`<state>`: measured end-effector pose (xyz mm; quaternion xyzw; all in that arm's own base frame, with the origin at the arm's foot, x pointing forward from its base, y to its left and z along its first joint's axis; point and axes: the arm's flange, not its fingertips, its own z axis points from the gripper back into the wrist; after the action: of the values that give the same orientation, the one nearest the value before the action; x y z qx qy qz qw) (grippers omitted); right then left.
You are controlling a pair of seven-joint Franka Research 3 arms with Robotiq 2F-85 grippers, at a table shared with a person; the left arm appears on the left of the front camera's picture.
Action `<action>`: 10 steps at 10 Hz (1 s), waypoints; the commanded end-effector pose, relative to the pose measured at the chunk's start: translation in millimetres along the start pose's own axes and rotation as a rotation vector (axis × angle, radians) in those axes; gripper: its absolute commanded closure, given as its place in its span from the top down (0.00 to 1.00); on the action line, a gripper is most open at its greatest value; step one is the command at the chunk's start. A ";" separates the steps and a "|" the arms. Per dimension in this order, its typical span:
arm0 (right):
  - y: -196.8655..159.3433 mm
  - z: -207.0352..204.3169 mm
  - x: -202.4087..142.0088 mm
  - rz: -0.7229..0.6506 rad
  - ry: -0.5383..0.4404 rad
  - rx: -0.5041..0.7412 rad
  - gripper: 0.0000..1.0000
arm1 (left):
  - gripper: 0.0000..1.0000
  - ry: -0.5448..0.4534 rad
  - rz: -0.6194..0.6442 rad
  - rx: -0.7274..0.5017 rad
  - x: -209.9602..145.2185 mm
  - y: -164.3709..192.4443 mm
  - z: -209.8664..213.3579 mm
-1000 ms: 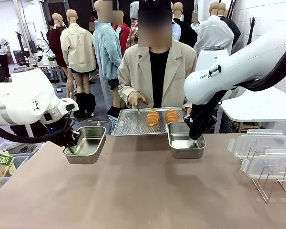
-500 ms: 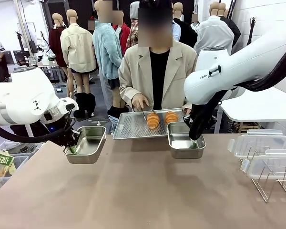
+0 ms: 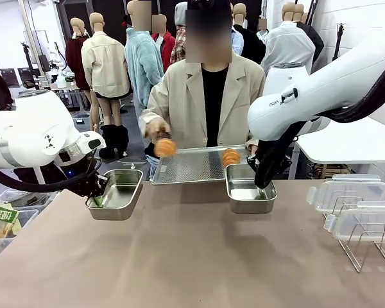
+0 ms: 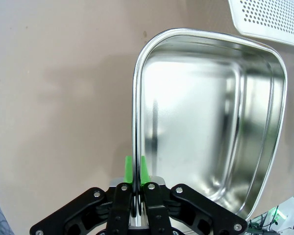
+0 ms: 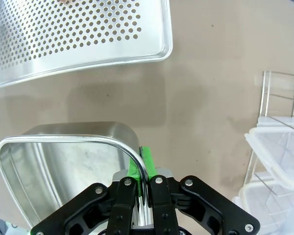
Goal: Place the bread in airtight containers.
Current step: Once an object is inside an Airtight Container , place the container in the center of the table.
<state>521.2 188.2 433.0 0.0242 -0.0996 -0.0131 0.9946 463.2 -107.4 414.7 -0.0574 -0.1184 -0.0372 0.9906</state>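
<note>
The raised roll [image 3: 165,147] is a blur by the person's hand [image 3: 155,127]; what grips it I cannot tell. It has come off the perforated tray [image 3: 186,168], where the other roll [image 3: 230,156] lies. The left gripper [image 4: 135,166] is clamped on the rim of the left tin [image 3: 115,213], the right gripper [image 5: 143,161] on the right tin [image 3: 250,206]. Clear lids [image 3: 350,194] sit on a wire rack [image 3: 366,247] nearby.

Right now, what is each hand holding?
Left gripper: shut on rim of left tin.
Right gripper: shut on rim of right tin.
Person's hand: holding one roll.
</note>
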 end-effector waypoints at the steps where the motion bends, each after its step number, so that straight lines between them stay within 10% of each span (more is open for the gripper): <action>1: -0.4 -1.7 -1.1 -0.007 -0.017 0.008 0.00 | 0.00 -0.020 -0.007 0.010 2.2 1.8 3.2; 10: -0.4 -1.7 -1.1 -0.007 -0.017 0.008 0.00 | 0.00 -0.020 -0.007 0.010 2.2 1.8 3.2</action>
<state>521.2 188.2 432.9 0.0242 -0.0996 -0.0131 0.9946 463.2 -107.4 414.6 -0.0572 -0.1187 -0.0374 0.9906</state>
